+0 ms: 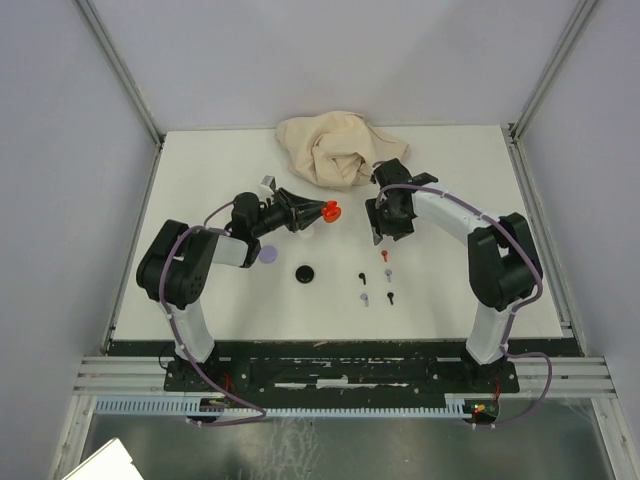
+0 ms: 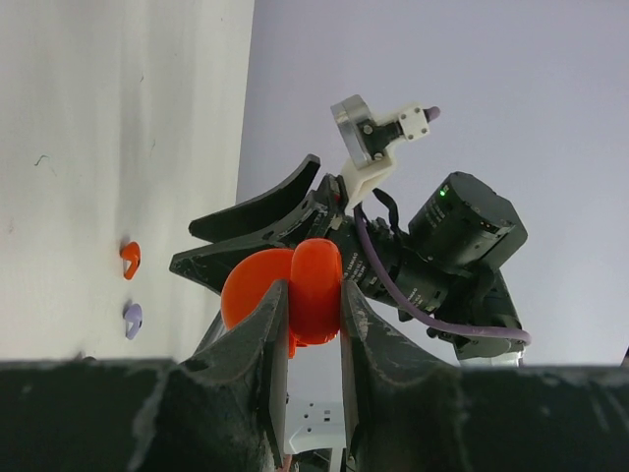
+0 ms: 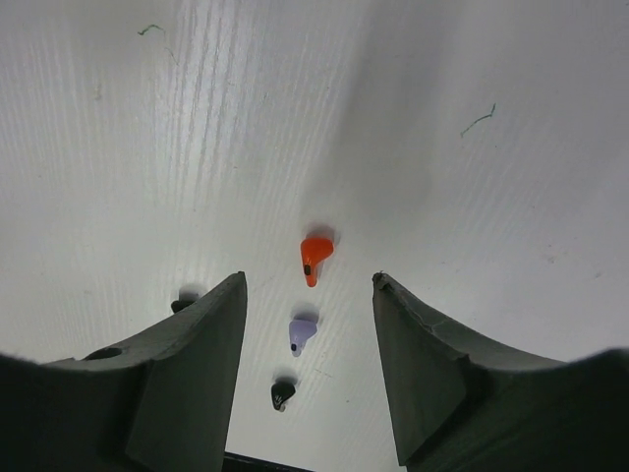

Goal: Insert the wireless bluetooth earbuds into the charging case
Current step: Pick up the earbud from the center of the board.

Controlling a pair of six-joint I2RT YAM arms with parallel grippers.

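- Top view: the left arm reaches sideways across the table (image 1: 200, 180), its left gripper (image 1: 322, 212) clamped on the red case (image 1: 331, 211). The right arm bends inward, with the right gripper (image 1: 380, 238) pointing down beside the red earbud (image 1: 385, 257).
- Left wrist view: both fingers (image 2: 270, 334) pinch the opened case.
- Right wrist view: the jaws stand apart and empty above the red, lavender (image 3: 301, 332) and black (image 3: 282, 393) earbuds, which lie in a row.

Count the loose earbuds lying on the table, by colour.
Red earbud: 1
Black earbuds: 2
Lavender earbuds: 2
White: none I can make out
Total: 5
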